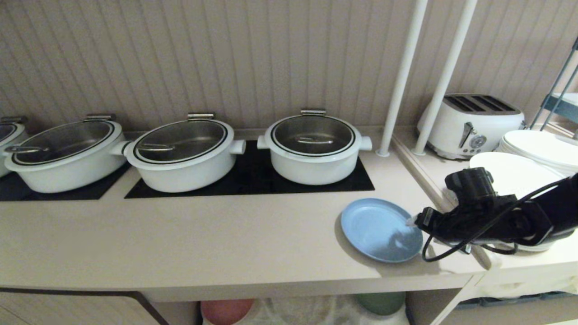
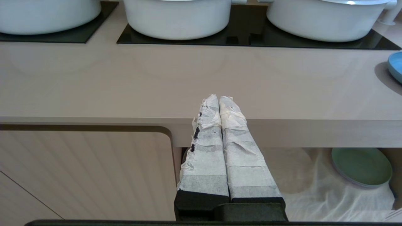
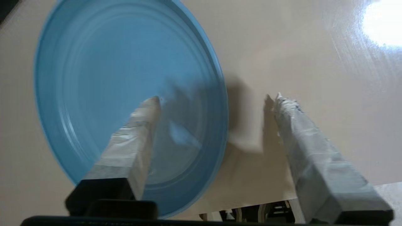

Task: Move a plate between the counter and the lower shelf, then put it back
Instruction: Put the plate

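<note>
The light blue plate (image 1: pixel 379 228) lies flat on the beige counter (image 1: pixel 180 243), near its front edge at the right. My right gripper (image 1: pixel 413 221) hovers at the plate's right rim. In the right wrist view the plate (image 3: pixel 125 78) fills the left half of the frame and the right gripper (image 3: pixel 216 99) stands open. One taped finger (image 3: pixel 135 138) is over the plate, the other over the bare counter (image 3: pixel 298 47), the rim between them untouched. My left gripper (image 2: pixel 219 98) is shut and empty before the counter's front edge. The lower shelf (image 2: pixel 314 188) with its white cloth shows below.
Four white pots (image 1: pixel 180 153) stand on black hob panels (image 1: pixel 253 180) behind. A white toaster (image 1: pixel 469 124), a stack of white plates (image 1: pixel 537 146) and two white poles (image 1: pixel 402 76) are at the right. A pink plate (image 1: pixel 226 310) and a green plate (image 2: pixel 361 166) sit on the shelf.
</note>
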Robot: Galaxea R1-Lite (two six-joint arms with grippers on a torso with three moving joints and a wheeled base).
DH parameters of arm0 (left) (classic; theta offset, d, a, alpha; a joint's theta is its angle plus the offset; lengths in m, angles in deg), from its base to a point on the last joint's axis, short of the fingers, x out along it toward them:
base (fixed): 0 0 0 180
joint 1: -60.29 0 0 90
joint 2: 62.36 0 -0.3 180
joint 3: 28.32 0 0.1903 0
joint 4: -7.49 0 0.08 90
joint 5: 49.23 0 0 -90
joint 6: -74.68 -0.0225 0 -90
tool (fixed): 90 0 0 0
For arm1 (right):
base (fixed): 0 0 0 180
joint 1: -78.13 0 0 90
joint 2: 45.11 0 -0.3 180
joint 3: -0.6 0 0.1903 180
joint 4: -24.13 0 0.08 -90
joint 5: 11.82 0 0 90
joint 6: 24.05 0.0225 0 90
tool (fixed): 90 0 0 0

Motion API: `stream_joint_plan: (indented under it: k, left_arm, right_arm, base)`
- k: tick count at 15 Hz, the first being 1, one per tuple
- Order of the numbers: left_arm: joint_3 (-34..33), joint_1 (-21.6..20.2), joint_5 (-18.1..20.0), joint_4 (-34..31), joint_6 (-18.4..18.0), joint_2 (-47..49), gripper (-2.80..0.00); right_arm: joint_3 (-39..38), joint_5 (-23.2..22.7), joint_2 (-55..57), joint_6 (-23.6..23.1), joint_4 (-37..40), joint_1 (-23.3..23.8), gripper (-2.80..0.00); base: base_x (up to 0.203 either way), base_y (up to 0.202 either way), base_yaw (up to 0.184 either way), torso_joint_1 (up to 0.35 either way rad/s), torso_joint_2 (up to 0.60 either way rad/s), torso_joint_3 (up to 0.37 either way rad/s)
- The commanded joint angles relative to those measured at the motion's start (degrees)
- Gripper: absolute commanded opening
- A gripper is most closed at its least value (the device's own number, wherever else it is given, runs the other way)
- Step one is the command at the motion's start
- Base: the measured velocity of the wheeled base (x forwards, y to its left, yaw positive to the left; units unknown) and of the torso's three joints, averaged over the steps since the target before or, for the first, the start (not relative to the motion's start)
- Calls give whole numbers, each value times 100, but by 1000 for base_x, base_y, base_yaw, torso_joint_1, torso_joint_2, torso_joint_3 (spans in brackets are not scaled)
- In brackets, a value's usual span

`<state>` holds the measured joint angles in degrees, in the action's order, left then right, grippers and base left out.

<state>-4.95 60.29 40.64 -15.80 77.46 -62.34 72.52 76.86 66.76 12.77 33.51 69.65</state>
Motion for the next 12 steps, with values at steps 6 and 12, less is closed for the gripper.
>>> stream_joint_plan:
  k: [6, 12]
  left_arm:
    - [0, 0, -4, 1, 4, -2, -280]
    - [0, 0, -4, 1, 4, -2, -280]
  right_arm:
    - [-6, 4, -398, -18, 26, -4, 0]
    - [-174, 9, -870, -18, 37, -24, 0]
  base:
    - [0, 0, 0, 0, 0, 0]
    - [0, 0, 0, 0, 0, 0]
